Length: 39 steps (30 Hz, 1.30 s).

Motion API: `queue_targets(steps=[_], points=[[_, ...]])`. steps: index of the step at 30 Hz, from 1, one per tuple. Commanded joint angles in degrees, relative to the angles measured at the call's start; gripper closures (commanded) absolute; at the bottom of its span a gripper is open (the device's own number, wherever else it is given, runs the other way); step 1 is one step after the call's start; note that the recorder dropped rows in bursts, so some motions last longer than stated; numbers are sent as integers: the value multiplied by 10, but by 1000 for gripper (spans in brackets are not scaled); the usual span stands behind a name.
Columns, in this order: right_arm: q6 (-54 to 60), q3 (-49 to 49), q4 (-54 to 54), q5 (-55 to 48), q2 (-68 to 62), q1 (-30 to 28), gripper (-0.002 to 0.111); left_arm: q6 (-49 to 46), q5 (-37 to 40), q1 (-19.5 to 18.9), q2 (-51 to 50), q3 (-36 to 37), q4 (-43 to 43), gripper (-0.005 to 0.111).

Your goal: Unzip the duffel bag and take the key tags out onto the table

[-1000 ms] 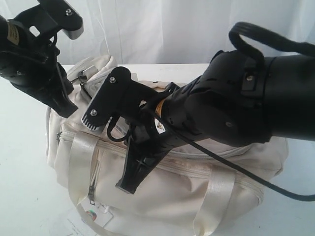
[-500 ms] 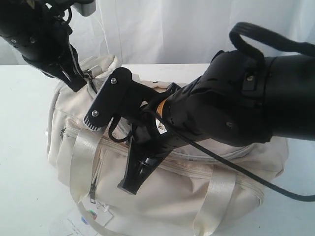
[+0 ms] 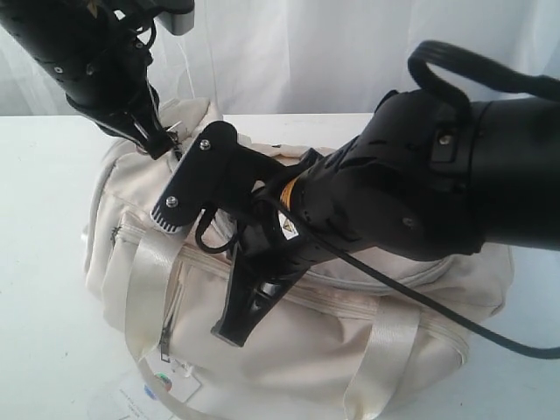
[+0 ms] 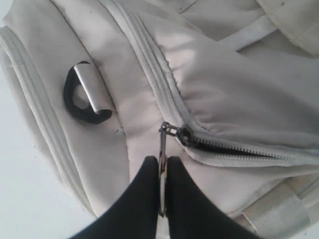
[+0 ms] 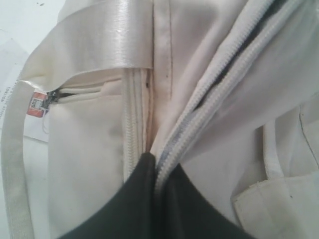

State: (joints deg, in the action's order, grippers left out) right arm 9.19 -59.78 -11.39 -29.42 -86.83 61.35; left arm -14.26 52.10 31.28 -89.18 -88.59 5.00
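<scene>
Over the last second the left arm swung in to one end of the duffel bag (image 3: 350, 350), which lay on the table (image 3: 35, 289). We noted the left fingers (image 4: 144, 199) pinched together on the zipper pull (image 4: 162, 142); teeth beyond the slider (image 4: 184, 135) looked parted. Right fingers (image 5: 137, 199) were clamped on the bag's fabric edge beside the zip track. We judged unzipping underway. Key tags were nowhere in view, so retrieval remained.
</scene>
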Motion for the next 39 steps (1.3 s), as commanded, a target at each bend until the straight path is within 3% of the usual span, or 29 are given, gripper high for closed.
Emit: queue_targets(steps=[1,6,10,14,22,33,39], points=[[-22,11,13,-55,0,3,108,-1,40,-10,12,-15,28,107],[-36,10,13,-38,3,3,96,-11,103,-10,24,-15,27,107],[-52,10,13,-13,24,3,74,-38,120,-10,36,-15,3,107],[-52,10,13,60,55,3,61,-69,130,-10,41,-15,-37,107],[-32,10,13,210,59,4,61,-85,140,-10,41,-15,-68,107],[-31,10,13,256,-17,4,61,-86,117,-10,45,-15,-68,107],[-56,10,15,256,-29,4,78,-87,102,-10,45,-15,-68,107]])
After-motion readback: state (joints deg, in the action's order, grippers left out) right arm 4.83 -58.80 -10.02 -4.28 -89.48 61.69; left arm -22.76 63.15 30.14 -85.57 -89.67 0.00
